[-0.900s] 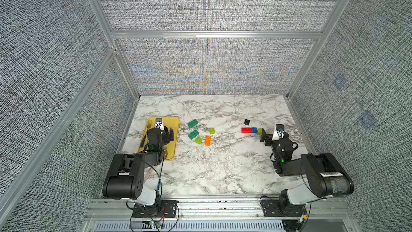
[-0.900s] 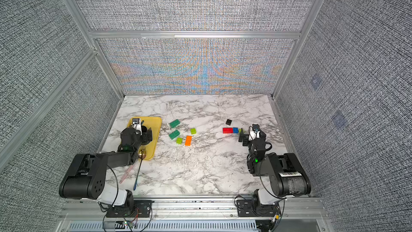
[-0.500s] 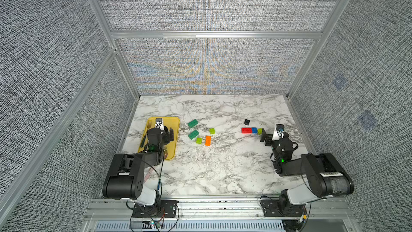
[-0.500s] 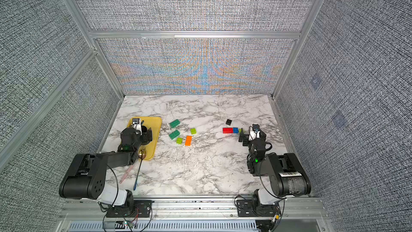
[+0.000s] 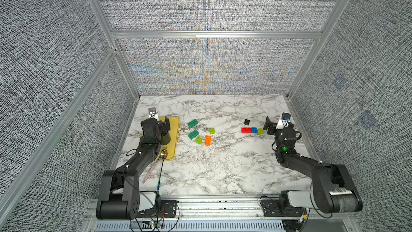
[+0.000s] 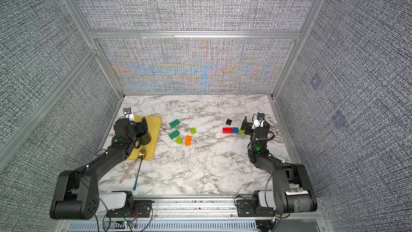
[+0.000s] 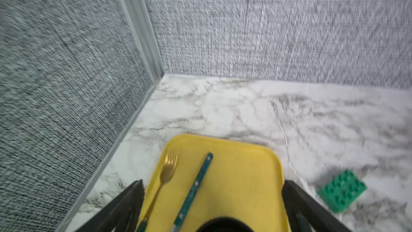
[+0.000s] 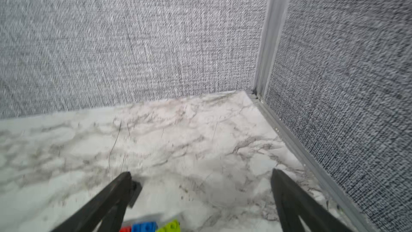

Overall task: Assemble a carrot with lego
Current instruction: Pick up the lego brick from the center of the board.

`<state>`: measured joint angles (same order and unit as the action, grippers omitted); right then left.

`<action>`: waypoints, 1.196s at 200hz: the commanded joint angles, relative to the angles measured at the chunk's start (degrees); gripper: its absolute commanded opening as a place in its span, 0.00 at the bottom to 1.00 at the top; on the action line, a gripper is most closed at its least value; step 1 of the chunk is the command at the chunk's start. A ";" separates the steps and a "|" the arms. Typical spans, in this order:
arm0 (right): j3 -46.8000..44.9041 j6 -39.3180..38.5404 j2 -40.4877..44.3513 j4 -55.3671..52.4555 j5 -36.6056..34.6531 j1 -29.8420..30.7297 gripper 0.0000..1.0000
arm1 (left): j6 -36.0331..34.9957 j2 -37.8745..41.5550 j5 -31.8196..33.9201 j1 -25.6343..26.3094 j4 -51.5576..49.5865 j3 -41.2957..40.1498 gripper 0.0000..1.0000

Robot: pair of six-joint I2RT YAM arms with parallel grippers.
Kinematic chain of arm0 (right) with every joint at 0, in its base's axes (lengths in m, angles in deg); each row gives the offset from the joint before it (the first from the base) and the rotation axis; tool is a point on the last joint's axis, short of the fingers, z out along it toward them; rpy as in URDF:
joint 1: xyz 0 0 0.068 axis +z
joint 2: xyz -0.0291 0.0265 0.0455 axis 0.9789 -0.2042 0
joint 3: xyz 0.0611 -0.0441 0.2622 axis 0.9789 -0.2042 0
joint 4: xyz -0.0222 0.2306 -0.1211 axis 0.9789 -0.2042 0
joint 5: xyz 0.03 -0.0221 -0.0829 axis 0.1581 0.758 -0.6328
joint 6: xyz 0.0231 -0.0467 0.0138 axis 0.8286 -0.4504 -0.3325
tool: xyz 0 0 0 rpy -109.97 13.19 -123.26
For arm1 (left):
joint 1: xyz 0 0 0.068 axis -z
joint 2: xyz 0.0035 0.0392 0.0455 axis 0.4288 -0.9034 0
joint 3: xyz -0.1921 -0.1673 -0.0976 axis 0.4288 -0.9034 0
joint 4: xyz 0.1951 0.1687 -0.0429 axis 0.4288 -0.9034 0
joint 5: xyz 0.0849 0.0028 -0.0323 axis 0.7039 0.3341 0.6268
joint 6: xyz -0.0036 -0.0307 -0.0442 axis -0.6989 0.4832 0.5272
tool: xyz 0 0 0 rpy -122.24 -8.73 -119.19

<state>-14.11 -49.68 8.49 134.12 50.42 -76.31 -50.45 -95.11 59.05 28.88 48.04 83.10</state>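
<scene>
Both your left gripper [image 5: 166,123] and right gripper [image 5: 272,124] are wide open (holding nothing), so closing carelessly could scatter the loose bricks [image 5: 193,134] spread mid-surface, the carrot unbuilt.

Grey woven fabric walls [image 5: 211,3] in aluminium framing [image 5: 214,35] enclose a white, grey-veined marble tabletop [image 5: 223,170].
</scene>
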 commanded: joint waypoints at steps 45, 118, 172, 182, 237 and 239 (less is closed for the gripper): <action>5.89 10.02 12.00 -27.46 11.58 8.01 0.99 | 19.51 -0.12 -20.87 10.24 -27.47 8.81 0.85; 8.89 10.10 4.84 -33.72 16.96 24.07 0.99 | 13.24 -15.94 -14.54 29.21 -45.21 19.48 0.78; 7.40 11.25 2.86 -31.33 16.83 25.34 0.99 | 9.42 -26.53 -13.28 29.22 -46.35 24.10 0.73; 7.21 11.44 2.62 -31.39 16.78 25.41 0.99 | 8.85 -27.98 -12.17 29.08 -46.73 25.05 0.71; 6.69 11.65 1.62 -31.23 16.24 25.77 0.99 | 6.88 -36.22 -10.69 28.88 -47.94 30.55 0.62; 6.66 11.71 1.62 -31.18 16.28 25.77 0.99 | 6.93 -36.42 -10.50 28.86 -48.01 30.74 0.62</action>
<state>-7.22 -38.62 10.34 101.64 66.94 -50.76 -41.88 -129.54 46.33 57.86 1.79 112.12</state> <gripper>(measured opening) 0.986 0.631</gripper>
